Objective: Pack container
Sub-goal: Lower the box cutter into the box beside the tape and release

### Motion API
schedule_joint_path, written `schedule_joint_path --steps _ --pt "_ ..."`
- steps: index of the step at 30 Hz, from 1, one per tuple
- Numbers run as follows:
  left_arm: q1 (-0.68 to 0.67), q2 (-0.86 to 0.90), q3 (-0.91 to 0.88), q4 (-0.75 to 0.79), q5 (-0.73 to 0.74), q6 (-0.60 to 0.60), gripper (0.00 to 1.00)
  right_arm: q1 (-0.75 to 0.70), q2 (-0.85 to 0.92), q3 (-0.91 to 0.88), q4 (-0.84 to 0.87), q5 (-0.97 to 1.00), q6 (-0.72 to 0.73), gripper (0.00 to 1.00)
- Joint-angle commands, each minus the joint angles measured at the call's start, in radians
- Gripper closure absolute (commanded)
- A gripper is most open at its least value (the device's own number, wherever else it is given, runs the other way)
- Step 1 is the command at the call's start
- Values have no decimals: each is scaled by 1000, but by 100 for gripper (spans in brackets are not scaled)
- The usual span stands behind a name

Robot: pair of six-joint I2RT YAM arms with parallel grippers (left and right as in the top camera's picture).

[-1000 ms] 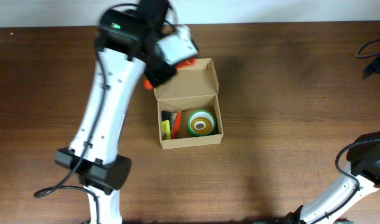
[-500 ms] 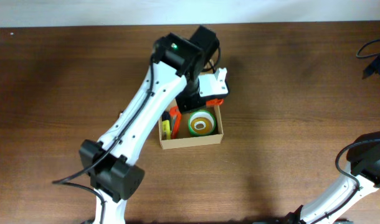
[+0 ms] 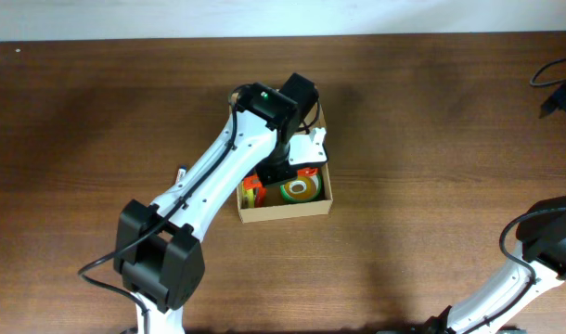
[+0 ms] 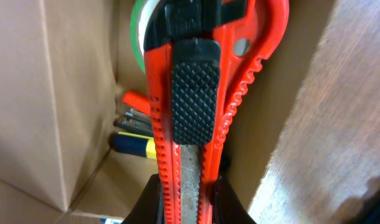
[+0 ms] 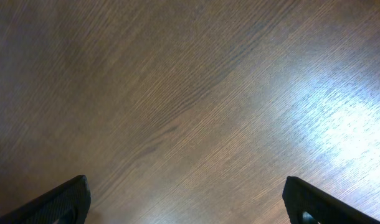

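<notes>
Left gripper [image 4: 182,198]: I am seeing its fingers pressing in on both sides of a red utility knife [image 4: 190,93], pinching it near the middle of the handle.
Knife axis: the black ribbed slider is facing the wrist camera, and the long axis is running straight away from the wrist, with the far end overlapping the green tape roll [image 4: 137,31].
Container: the cardboard box [image 3: 285,212] is sitting open near the middle of the table [image 3: 431,121], directly under the left gripper.
Contents: the tape roll is filling the right half, and tools [image 4: 134,144] are lying against the left wall.
Deciding relation: the box is lying below the knife, not off to a side, and I am judging that the free slot is running between roll and wall, so the knife's length needs to be lining up with it.
Right gripper [image 5: 190,208]: its fingers are standing spread wide over bare wood at the far right, holding nothing and well apart from the box; the left arm is the nearer.
Risk: I am guessing the knife could be landing on top of the roll and standing proud of the rim.
</notes>
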State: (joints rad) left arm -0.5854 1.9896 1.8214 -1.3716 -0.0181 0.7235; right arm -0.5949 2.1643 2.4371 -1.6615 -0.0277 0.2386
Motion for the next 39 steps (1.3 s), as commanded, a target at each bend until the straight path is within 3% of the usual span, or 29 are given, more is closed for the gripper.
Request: schedule_joint_path --steps 1,39 --pt "20 -32 -49 19 -16 27 98 -1 -28 -3 0 5 1 1" --pt "-1 -26 -240 185 120 27 98 -1 -28 -3 0 5 1 1"
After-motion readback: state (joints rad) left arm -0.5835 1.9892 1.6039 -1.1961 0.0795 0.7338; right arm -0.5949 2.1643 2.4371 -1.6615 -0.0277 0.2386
